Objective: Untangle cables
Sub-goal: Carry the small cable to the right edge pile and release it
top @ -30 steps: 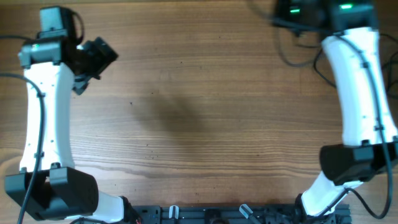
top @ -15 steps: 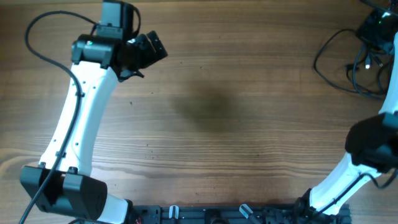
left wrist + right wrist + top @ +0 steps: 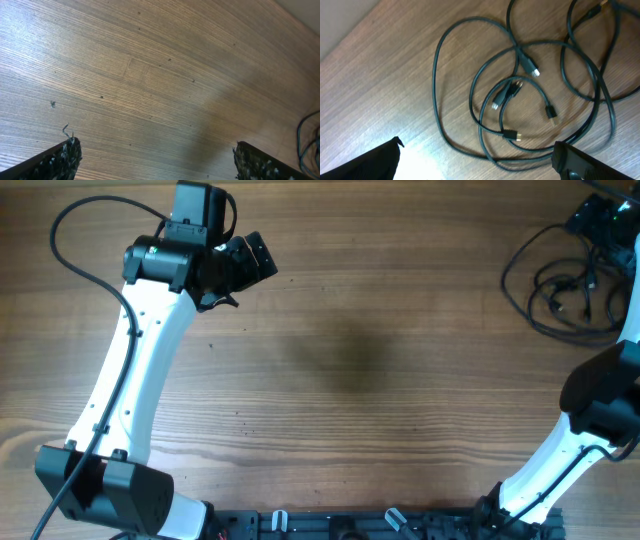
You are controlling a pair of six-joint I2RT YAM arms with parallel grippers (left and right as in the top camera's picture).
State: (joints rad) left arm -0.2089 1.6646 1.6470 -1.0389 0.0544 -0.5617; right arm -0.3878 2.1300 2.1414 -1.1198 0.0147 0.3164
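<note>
A: Where are the cables (image 3: 565, 285)?
B: Loose tangled loops at the desk's (image 3: 380, 380) far right corner, plugs (image 3: 535, 71) mid-pile. In view since the right arm swung aside.
A: Grippers?
B: Both empty. The left gripper (image 3: 155, 167) is wide open over the desk and has moved in from the left edge. The right gripper (image 3: 475, 170) has its fingers spread above the cables, not touching.
</note>
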